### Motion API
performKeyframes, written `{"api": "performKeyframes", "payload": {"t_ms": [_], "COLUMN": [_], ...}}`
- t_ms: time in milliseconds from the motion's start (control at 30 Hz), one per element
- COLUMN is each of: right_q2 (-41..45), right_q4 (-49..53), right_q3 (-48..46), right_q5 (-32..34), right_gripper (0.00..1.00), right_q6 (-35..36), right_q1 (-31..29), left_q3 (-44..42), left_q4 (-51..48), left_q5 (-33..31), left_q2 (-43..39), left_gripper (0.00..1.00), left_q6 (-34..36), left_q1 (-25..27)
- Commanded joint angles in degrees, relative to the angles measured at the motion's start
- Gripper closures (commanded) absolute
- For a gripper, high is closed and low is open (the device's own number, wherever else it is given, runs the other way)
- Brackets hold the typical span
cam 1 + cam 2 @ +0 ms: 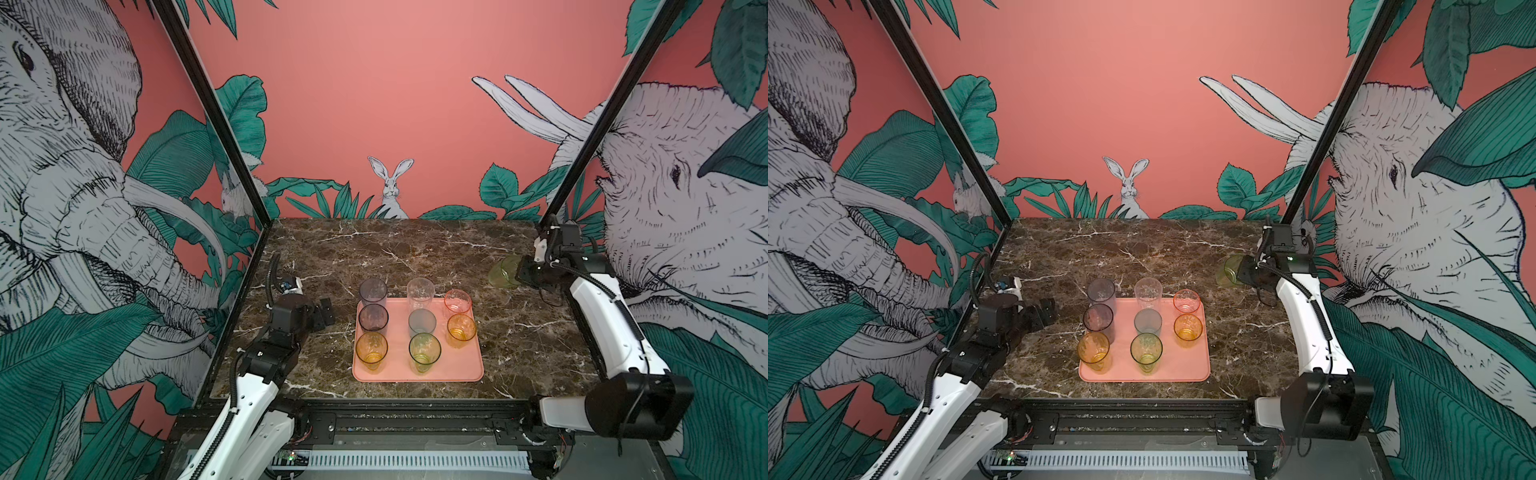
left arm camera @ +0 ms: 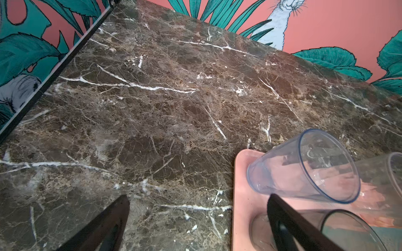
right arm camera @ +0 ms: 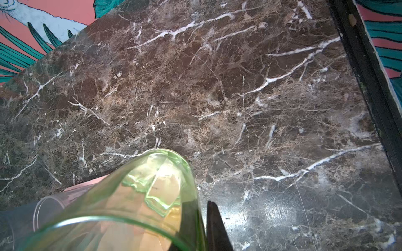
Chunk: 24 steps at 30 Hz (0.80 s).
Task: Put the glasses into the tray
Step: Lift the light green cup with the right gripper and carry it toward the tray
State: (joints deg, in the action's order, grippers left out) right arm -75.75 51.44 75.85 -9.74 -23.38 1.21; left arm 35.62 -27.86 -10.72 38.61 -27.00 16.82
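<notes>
Pinching seemingly its rim, the right gripper (image 1: 518,273) half-hides the green glass (image 1: 500,272).

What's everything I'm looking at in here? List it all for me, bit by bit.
tray: one, salmon pink, middle of the table.
table: one, brown marble, under everything.
glasses on the tray: eight, upright; bluish, smoky grey, amber at left; clear, teal-grey, green in the middle; pink, second amber at right.
pale green glass: one, tilted, off the tray at far right.
mural: one, pink with elephants, rabbit, leaves, on the walls.
left gripper: one, black, open and empty, left of the tray.
right gripper: one, black, shut on the pale green glass.
</notes>
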Motion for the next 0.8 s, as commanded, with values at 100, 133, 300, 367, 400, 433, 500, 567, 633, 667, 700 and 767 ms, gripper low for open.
{"api": "performKeyframes", "payload": {"t_ms": [100,133,300,367,400,433,500,567,633,667,700,767], "right_q2": [5.08,5.54,9.58,10.85,11.25,11.73,12.74,13.96,15.12,15.7,16.12,17.01], "right_q4": [6.32,7.19,11.12,12.65,13.65,14.54,15.92,17.12,17.84,18.34,18.75,19.85], "right_q3": [1.79,2.05,3.36,4.17,4.59,4.99,5.35,5.62,5.62,5.72,5.71,5.62], "right_q5": [-0.33,-0.21,0.06,0.38,0.65,0.77,0.74,0.89,1.18,1.37,1.49,1.81], "right_gripper": [1.0,1.0,1.0,1.0,1.0,1.0,1.0,1.0,1.0,1.0,1.0,1.0], "right_q6": [1.24,1.31,1.49,1.4,1.34,1.27,1.06,0.7,0.44,0.26,0.17,0.17], "right_q1": [-1.21,-1.3,-2.18,-2.82,-3.14,-3.44,-4.12,-5.1,-5.98,-6.57,-6.91,-7.66], "left_q3": [-0.6,-0.77,-0.98,-0.78,-0.73,-0.54,-0.61,-0.81,-1.05,-1.11,-1.12,-1.15], "left_q4": [-2.45,-2.51,-2.73,-2.89,-3.11,-3.4,-3.76,-3.87,-3.96,-3.94,-4.04,-4.26], "left_q5": [1.49,1.49,1.23,1.32,1.31,1.27,1.18,1.2,1.18,1.31,1.3,1.4], "left_q2": [-2.02,-2.26,-3.49,-3.66,-3.74,-3.84,-4.13,-4.46,-4.91,-5.22,-5.39,-5.75], "left_gripper": [0.01,0.01,0.01,0.01,0.01,0.01,0.01,0.01,0.01,0.01,0.01,0.01], "left_q6": [-0.83,-0.84,-0.94,-0.77,-0.73,-0.75,-0.68,-0.7,-0.91,-0.94,-1.02,-1.2], "left_q1": [-0.3,-0.29,-0.31,-0.25,-0.29,-0.37,-0.3,-0.36,-0.3,-0.32,-0.33,-0.32]}}
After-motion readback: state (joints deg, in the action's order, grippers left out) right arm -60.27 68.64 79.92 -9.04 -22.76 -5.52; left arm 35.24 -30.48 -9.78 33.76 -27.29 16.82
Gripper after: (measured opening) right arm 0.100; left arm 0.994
